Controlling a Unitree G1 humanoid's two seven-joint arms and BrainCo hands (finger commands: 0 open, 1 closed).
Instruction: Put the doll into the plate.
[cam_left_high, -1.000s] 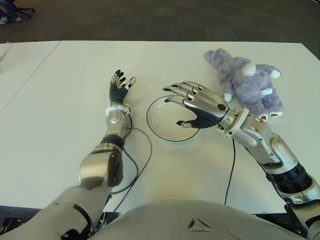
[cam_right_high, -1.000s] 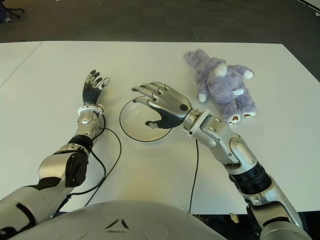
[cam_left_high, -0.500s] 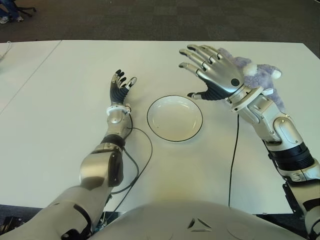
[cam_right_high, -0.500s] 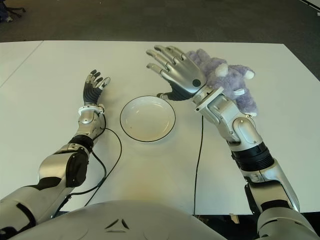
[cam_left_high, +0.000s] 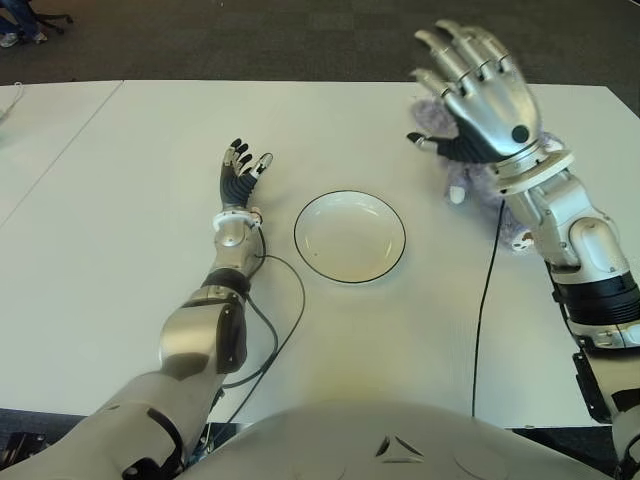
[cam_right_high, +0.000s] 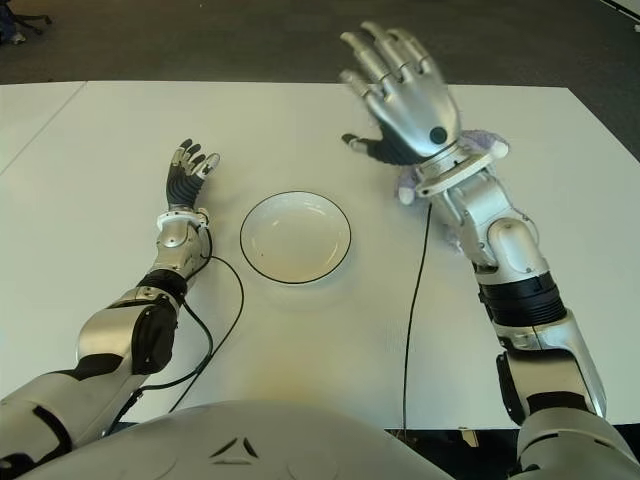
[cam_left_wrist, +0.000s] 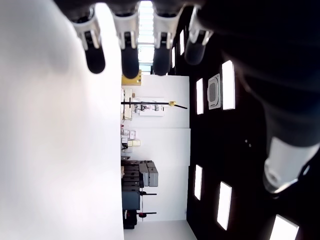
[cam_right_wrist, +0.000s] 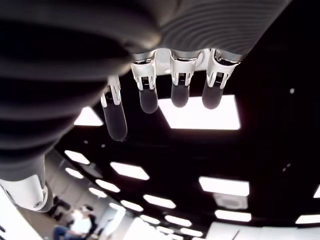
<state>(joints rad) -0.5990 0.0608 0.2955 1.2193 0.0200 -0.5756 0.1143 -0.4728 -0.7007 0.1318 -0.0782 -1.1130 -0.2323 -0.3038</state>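
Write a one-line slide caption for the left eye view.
Open right hand raised over the purple doll, empty plate at table centre, left hand open beside it.

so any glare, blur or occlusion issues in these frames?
Eye views: even light, soft shadows, no glare on the plate; the raised right hand hides most of the doll. Right wrist view: aimed up at bright ceiling panels, open fingers backlit and dark, palm a blur. Left wrist view: the table is blown out white, left hand fingertips dark against it.
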